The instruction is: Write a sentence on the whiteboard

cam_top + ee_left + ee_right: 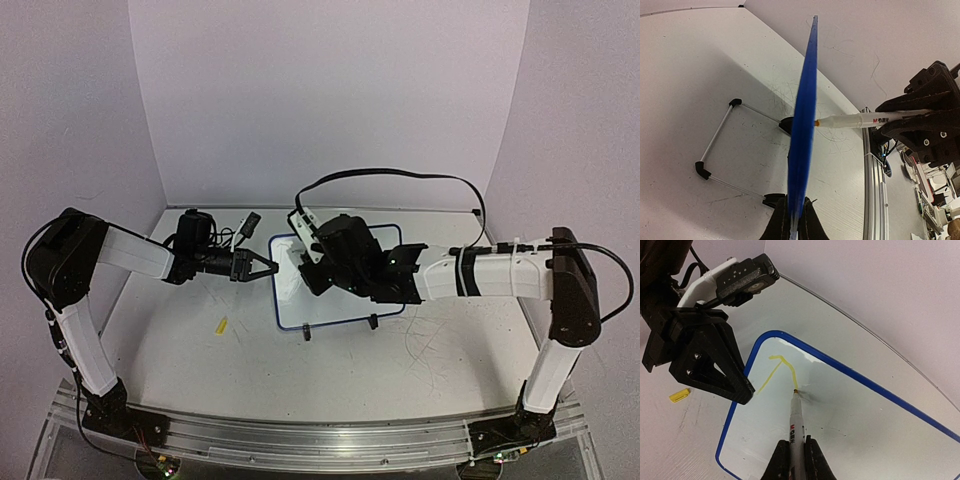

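The whiteboard (289, 306) with its blue rim stands on its wire stand (720, 145) at the table's middle. My left gripper (266, 268) is shut on its left edge; in the left wrist view (795, 223) the board (805, 120) shows edge-on. My right gripper (796, 454) is shut on a white marker (795, 415), whose tip touches the board face (860, 425). Of the sentence, only two yellow strokes (782, 362), meeting at the top, show near the top left corner; no words are readable. The marker (860, 120) and right gripper (927, 125) also show in the left wrist view.
A yellow marker cap (221, 325) lies on the table left of the board; it also shows in the right wrist view (679, 395). Black clip feet (306, 335) stand at the board's near edge. A metal rail (300, 440) runs along the table's near edge. A black cable (400, 175) loops behind.
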Action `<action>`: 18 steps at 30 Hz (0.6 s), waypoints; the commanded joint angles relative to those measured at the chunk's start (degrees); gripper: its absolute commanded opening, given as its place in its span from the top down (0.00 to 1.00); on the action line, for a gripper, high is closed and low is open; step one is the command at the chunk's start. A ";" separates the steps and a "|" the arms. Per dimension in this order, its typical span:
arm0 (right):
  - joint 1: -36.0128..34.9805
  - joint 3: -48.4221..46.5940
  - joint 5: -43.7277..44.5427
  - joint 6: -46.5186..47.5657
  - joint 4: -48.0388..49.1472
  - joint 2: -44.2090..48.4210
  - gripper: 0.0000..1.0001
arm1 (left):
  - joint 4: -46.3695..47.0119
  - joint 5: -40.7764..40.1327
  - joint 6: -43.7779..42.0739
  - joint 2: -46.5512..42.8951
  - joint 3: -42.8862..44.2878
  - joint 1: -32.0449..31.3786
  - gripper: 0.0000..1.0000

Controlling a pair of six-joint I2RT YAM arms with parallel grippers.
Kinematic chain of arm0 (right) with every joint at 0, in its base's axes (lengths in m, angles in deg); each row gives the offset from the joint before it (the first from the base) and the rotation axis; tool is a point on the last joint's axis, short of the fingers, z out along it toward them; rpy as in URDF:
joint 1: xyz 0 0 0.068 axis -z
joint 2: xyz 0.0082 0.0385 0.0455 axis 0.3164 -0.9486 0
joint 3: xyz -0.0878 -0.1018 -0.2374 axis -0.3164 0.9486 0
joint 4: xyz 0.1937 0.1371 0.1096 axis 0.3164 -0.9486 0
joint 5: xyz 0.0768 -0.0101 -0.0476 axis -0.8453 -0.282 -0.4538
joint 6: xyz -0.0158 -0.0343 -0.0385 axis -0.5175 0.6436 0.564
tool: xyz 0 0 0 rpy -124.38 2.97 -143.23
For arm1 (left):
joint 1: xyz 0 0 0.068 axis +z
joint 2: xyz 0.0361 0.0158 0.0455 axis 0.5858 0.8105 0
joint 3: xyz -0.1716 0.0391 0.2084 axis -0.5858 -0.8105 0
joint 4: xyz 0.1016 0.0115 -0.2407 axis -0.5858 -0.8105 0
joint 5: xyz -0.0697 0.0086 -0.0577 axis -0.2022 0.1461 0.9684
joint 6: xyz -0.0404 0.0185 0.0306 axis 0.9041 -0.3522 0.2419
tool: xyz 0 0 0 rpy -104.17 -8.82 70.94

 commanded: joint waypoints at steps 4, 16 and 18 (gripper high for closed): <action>0.11 0.07 -1.23 -1.78 -0.78 0.60 1.00 | -1.04 -0.32 -0.80 -2.03 0.96 -0.01 1.00; -0.67 -0.77 -2.94 -2.57 -0.92 -1.12 1.00 | -1.13 -0.35 -0.86 -2.21 0.96 -0.01 1.00; -0.78 -1.07 -3.20 -2.57 -0.93 -1.48 1.00 | -1.13 -0.37 -0.87 -2.24 0.96 -0.02 1.00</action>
